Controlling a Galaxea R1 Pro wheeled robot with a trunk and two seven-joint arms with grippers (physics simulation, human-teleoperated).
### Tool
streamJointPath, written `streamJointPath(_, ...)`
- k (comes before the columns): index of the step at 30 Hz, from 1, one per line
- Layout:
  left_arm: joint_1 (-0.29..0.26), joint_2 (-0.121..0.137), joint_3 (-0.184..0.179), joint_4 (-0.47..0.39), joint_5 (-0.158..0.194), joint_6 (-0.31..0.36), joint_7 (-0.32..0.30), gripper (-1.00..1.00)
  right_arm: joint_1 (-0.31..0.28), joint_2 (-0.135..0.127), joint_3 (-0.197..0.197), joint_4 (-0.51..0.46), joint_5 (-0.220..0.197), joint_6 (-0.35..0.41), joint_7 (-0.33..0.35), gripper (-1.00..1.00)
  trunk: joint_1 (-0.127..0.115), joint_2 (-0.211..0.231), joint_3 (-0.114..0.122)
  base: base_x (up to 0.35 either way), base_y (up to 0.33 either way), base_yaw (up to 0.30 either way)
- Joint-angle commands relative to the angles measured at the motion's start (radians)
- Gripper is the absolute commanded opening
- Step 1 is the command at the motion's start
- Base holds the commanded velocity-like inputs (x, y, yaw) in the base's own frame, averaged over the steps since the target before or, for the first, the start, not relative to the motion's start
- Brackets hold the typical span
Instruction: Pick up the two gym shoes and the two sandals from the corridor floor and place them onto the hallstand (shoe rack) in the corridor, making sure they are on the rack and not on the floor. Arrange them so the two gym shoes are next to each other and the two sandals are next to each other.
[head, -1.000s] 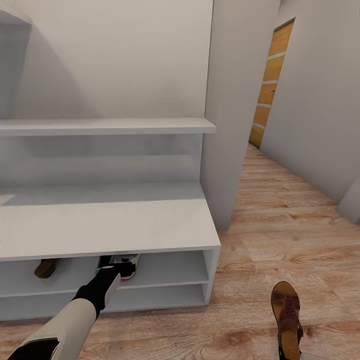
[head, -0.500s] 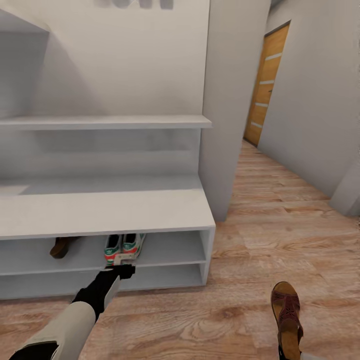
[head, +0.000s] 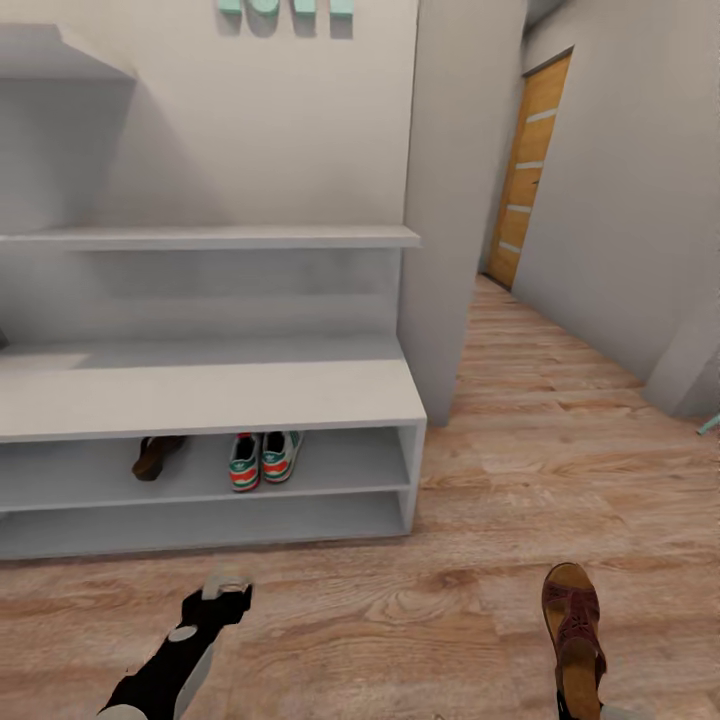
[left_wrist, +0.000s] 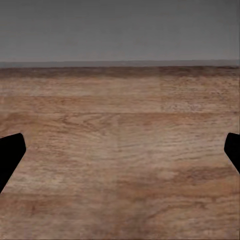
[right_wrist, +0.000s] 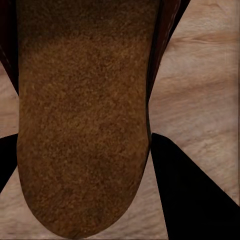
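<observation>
The white hallstand (head: 210, 395) stands against the wall. Its upper shelf level holds the two gym shoes (head: 262, 458) side by side, heels toward me, with one brown sandal (head: 156, 455) to their left. My left gripper (head: 226, 592) hangs over the corridor floor (head: 520, 480) in front of the rack; in the left wrist view this gripper (left_wrist: 120, 150) is open, with bare planks between its fingers (left_wrist: 10, 155). The other sandal (head: 573, 635) is at the lower right, held up by my right gripper (right_wrist: 95, 175), whose dark fingers (right_wrist: 192, 192) flank its sole (right_wrist: 82, 115).
A thin wall shelf (head: 210, 238) floats above the hallstand. A white pillar (head: 445, 200) stands just right of the rack. The corridor runs on to a wooden door (head: 527, 165). Teal letters (head: 285, 6) hang high on the wall.
My left gripper let go of a gym shoe on the upper shelf beside the other one and drew back over the floor. The camera has pulled back. The right arm still holds the sandal.
</observation>
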Motion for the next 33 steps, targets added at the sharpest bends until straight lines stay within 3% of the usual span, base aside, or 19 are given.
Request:
streamJointPath(1, 0.029, 0.015, 0.004, 0.001, -0.005, -0.035, -0.029, 1.0, 0.0, 0.0, 0.0, 0.0, -0.005, -0.003, 0.001, -1.0, -0.001, 0.0, -0.001, -0.295, 0.178, 0.0)
streamJointPath(4, 0.083, 0.055, 0.011, 0.002, 0.016, -0.084, -0.113, 1.0, 0.0, 0.0, 0.001, 0.0, -0.005, -0.003, 0.001, -1.0, -0.001, 0.0, -0.001, -0.277, 0.202, 0.0)
streamJointPath(9, 0.2, 0.171, 0.049, 0.017, 0.148, -0.162, -0.402, 1.0, 0.0, 0.0, 0.002, 0.0, -0.004, -0.004, 0.003, -1.0, -0.001, 0.0, -0.001, -0.205, 0.239, 0.0)
streamJointPath(13, 0.252, 0.212, 0.053, 0.025, 0.201, -0.228, -0.479, 1.0, 0.0, 0.0, 0.002, 0.001, -0.004, -0.004, 0.004, -1.0, -0.001, 0.0, -0.001, -0.098, 0.259, 0.0)
streamJointPath(15, 0.277, 0.22, 0.054, 0.051, 0.231, -0.251, -0.495, 1.0, 0.0, 0.0, 0.002, 0.001, -0.004, -0.004, 0.004, -1.0, -0.001, 0.0, -0.001, -0.025, 0.285, 0.0)
streamJointPath(19, 0.292, 0.224, 0.053, 0.07, 0.25, -0.278, -0.504, 1.0, 0.0, 0.001, 0.002, -0.003, -0.006, -0.004, 0.002, -1.0, -0.001, 0.0, -0.001, -0.008, 0.299, 0.0)
streamJointPath(33, 0.307, 0.224, 0.054, 0.074, 0.255, -0.296, -0.507, 1.0, 0.0, 0.004, 0.0, 0.002, -0.006, -0.006, 0.0, -1.0, -0.001, 0.0, -0.001, -0.059, 0.303, 0.0)
